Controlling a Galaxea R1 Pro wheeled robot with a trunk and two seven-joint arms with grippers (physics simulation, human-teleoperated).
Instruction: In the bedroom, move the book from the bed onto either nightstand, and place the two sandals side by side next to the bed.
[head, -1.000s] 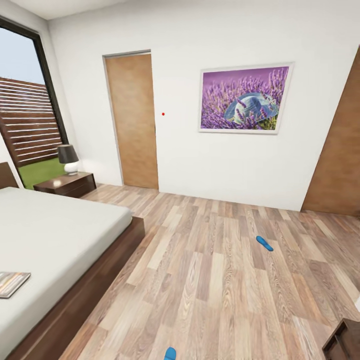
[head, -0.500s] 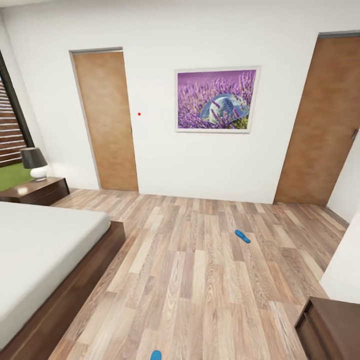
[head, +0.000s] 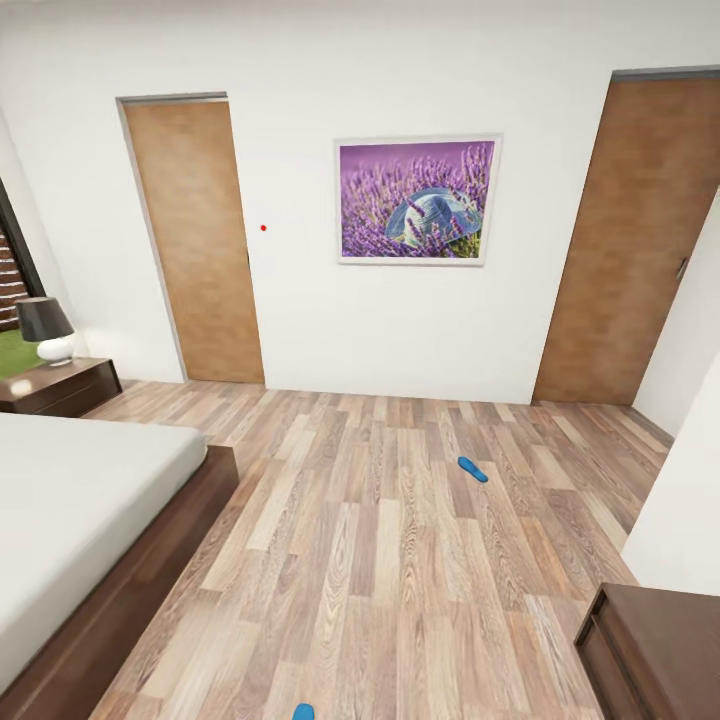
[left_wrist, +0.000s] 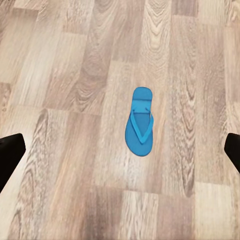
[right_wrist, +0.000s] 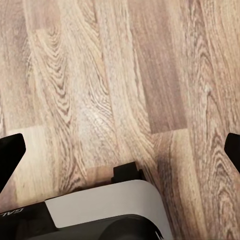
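Observation:
One blue sandal (head: 472, 469) lies on the wood floor in mid-room, well away from the bed (head: 70, 500) at the left. The heel of the other sandal (head: 302, 712) peeks in at the head view's bottom edge. The left wrist view looks straight down on a sandal (left_wrist: 140, 122) lying flat with its straps up. It sits between the spread fingers of my left gripper (left_wrist: 121, 152), which is open and well above it. My right gripper (right_wrist: 121, 150) is open over bare floor. A nightstand (head: 55, 385) stands beyond the bed. The book is out of view.
A lamp (head: 45, 330) stands on the nightstand. Two wooden doors (head: 195, 240) (head: 635, 240) and a lavender picture (head: 415, 200) are on the far wall. A dark brown cabinet (head: 650, 650) sits at the near right beside a white wall. My robot's white base (right_wrist: 100, 210) shows under the right gripper.
The camera has turned right, so the whole room slid left in the picture. The book and most of the window left the frame, and the right-hand door came in. Nothing itself moved.

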